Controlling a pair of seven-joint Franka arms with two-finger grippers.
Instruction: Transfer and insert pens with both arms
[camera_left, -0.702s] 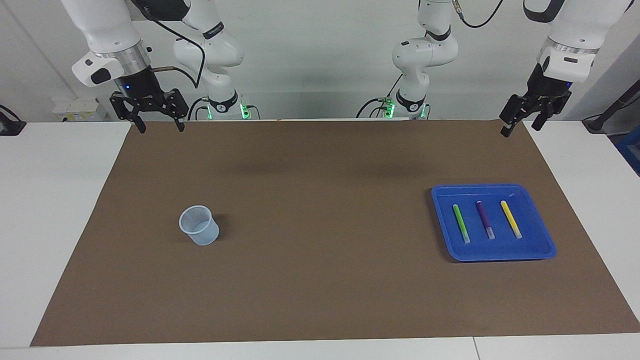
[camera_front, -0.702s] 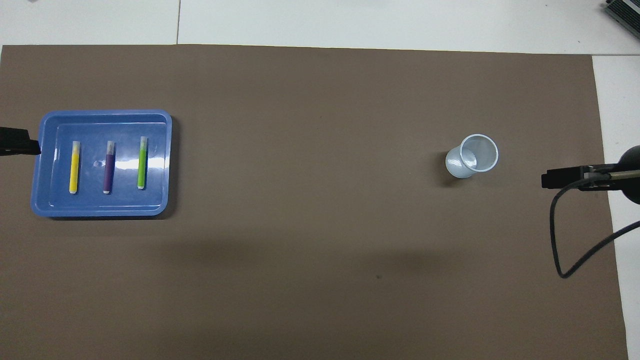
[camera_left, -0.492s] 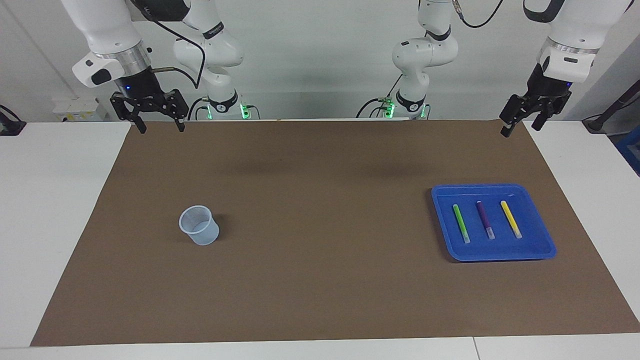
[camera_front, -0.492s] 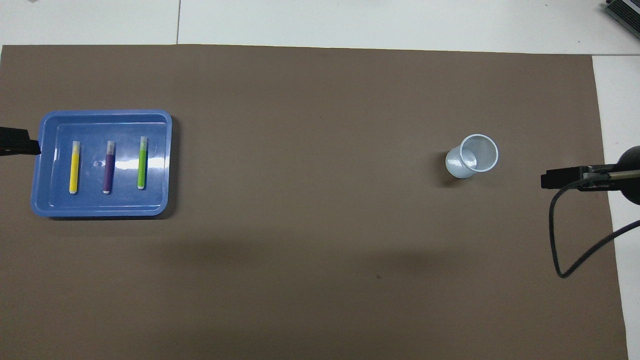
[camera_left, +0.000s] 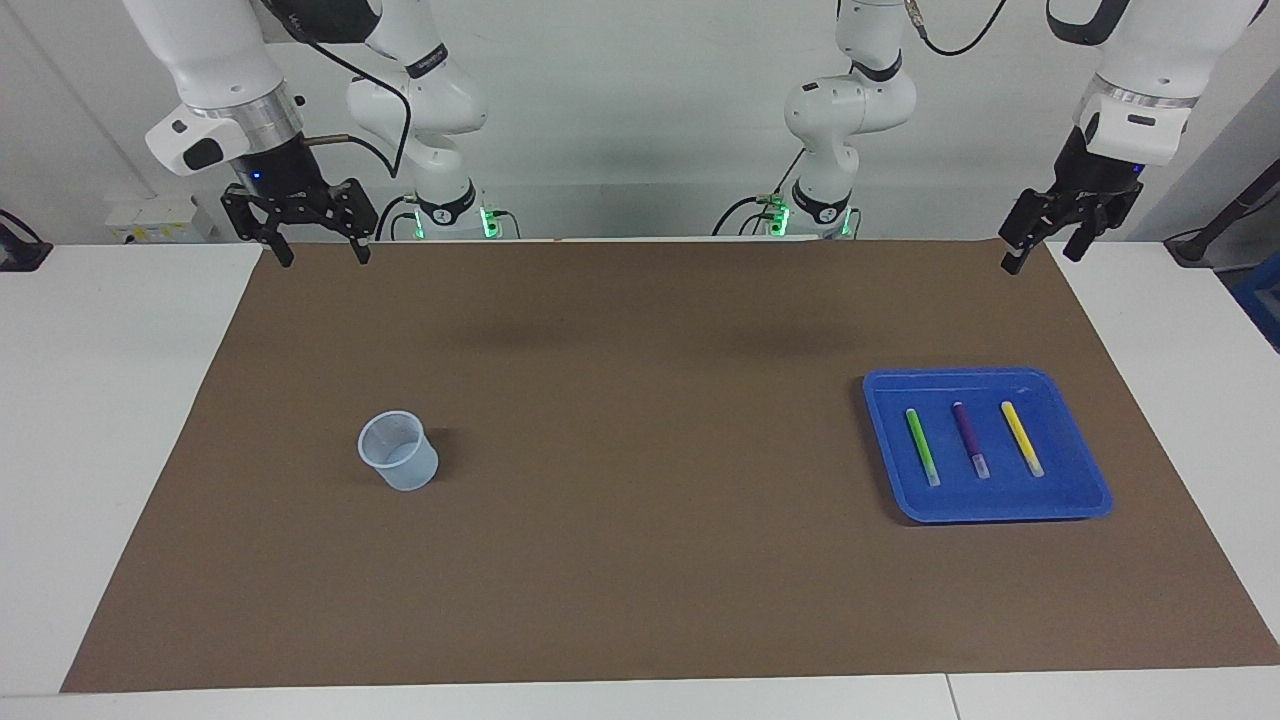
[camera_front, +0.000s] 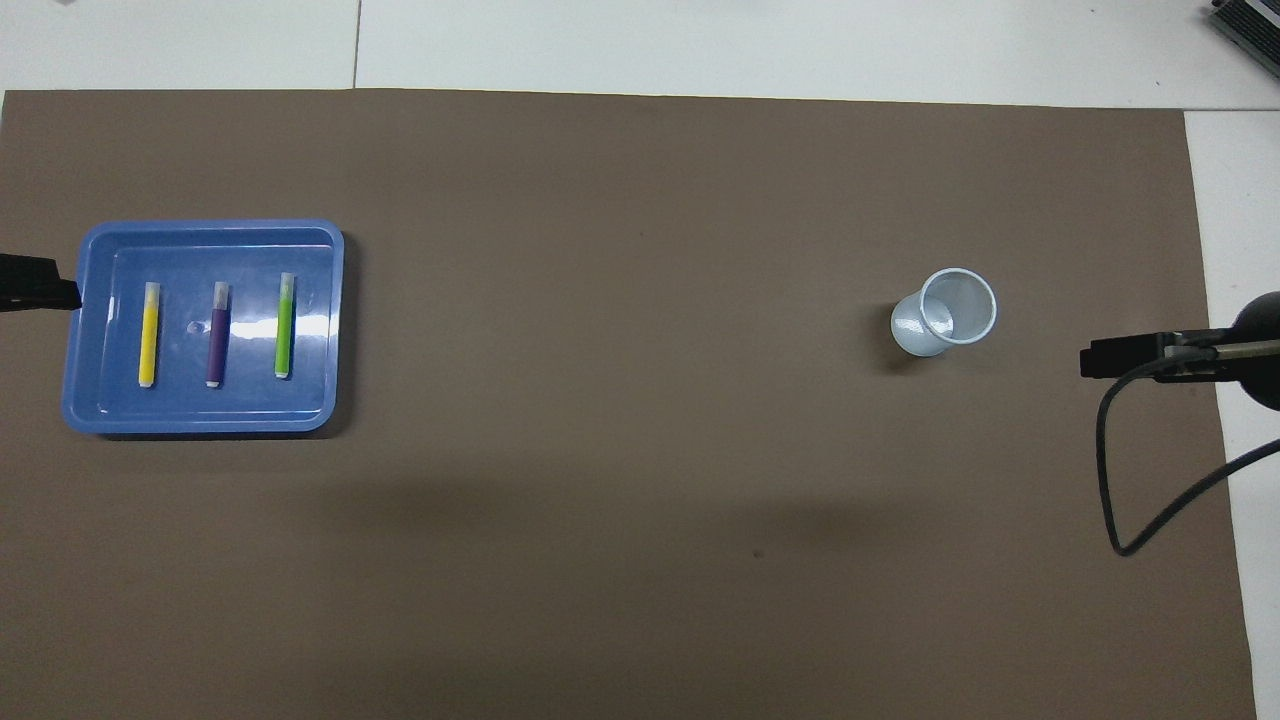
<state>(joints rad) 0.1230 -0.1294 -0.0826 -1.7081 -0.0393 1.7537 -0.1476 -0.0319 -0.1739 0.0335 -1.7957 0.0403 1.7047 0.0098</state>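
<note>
Three pens lie side by side in a blue tray (camera_left: 1000, 512) toward the left arm's end of the table: green (camera_left: 922, 447), purple (camera_left: 970, 440) and yellow (camera_left: 1022, 438). In the overhead view the tray (camera_front: 200, 228) holds the yellow pen (camera_front: 148, 334), the purple pen (camera_front: 217, 334) and the green pen (camera_front: 285, 326). My left gripper (camera_left: 1042, 254) hangs open and empty, raised over the mat's corner at the robots' edge. My right gripper (camera_left: 323, 256) hangs open and empty, raised over the mat's other corner at the robots' edge.
A pale translucent cup (camera_left: 398, 450) stands upright on the brown mat (camera_left: 640, 560) toward the right arm's end; it also shows in the overhead view (camera_front: 945, 312). Two smaller white arms (camera_left: 840, 110) with green-lit bases stand at the robots' edge. A black cable (camera_front: 1110, 480) hangs by the right gripper.
My right gripper has shifted very slightly. The left gripper, pens, tray and cup have not moved.
</note>
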